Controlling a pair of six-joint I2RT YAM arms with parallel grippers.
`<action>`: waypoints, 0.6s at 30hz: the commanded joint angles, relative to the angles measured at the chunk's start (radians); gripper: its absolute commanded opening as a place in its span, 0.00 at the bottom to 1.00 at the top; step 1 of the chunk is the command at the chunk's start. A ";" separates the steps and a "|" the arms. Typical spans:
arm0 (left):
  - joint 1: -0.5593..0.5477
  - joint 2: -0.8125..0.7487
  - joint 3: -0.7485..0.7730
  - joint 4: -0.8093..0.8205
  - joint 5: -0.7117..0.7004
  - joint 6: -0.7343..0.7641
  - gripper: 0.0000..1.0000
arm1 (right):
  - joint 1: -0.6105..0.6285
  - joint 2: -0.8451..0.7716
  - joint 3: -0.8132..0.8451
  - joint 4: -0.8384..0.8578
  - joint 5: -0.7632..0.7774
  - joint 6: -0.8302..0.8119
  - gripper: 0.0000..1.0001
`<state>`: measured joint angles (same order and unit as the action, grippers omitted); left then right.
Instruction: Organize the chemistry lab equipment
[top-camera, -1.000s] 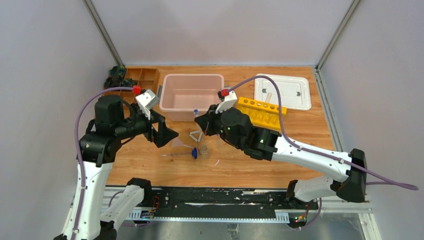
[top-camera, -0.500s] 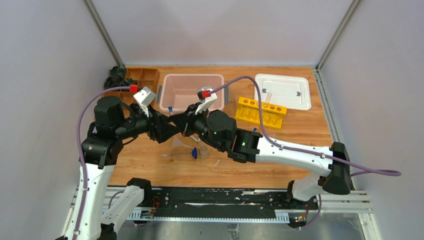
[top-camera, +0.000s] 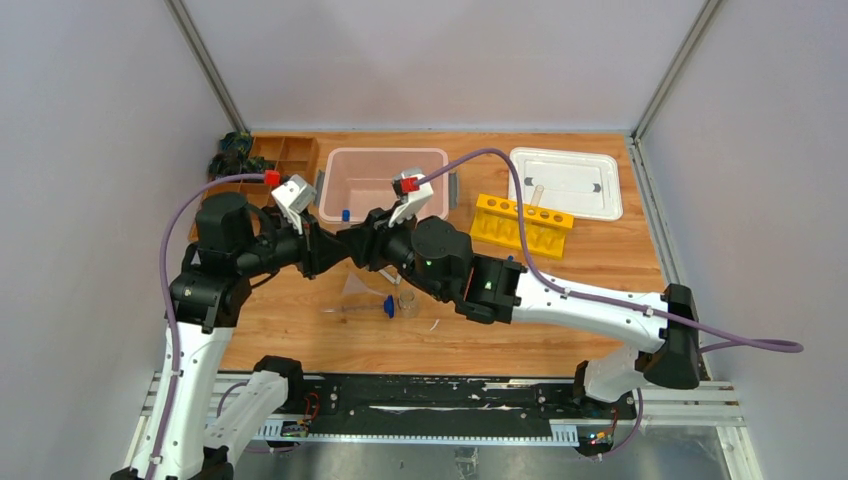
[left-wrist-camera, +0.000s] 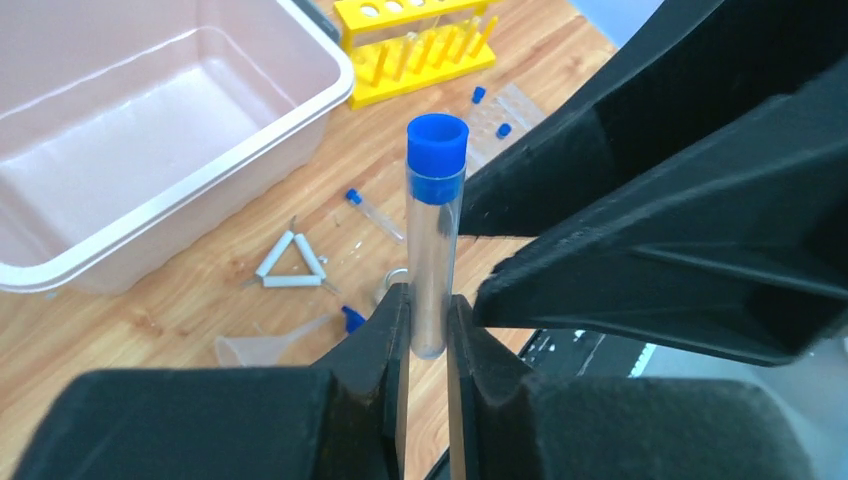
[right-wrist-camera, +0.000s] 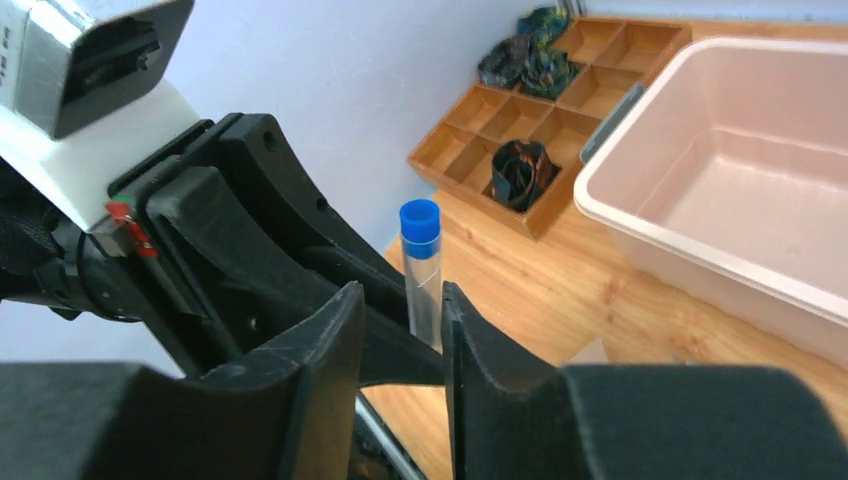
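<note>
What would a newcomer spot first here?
The two grippers meet nose to nose in mid-air, left of centre: the left gripper clamps the bottom of an upright blue-capped vial, and the right gripper flanks it too, though whether it grips is unclear. Behind them sits a big pink bin, with a yellow rack to its right.

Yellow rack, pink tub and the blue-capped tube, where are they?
yellow rack (top-camera: 525, 214), top view, its holed top
pink tub (top-camera: 385, 151), top view, its far rim
blue-capped tube (left-wrist-camera: 433, 240), left wrist view, its clear middle
</note>
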<state>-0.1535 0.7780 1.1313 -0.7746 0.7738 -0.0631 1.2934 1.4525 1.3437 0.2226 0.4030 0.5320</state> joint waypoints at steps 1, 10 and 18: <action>-0.003 -0.011 -0.009 -0.037 -0.061 0.126 0.05 | -0.012 0.013 0.151 -0.241 -0.007 0.036 0.40; -0.003 -0.074 -0.042 -0.068 -0.087 0.313 0.00 | -0.082 0.058 0.355 -0.594 -0.180 0.061 0.46; -0.003 -0.083 -0.055 -0.068 -0.080 0.330 0.00 | -0.089 0.145 0.482 -0.678 -0.280 0.022 0.47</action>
<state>-0.1539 0.6979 1.0851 -0.8478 0.6903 0.2363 1.2118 1.5646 1.7798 -0.3813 0.1856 0.5781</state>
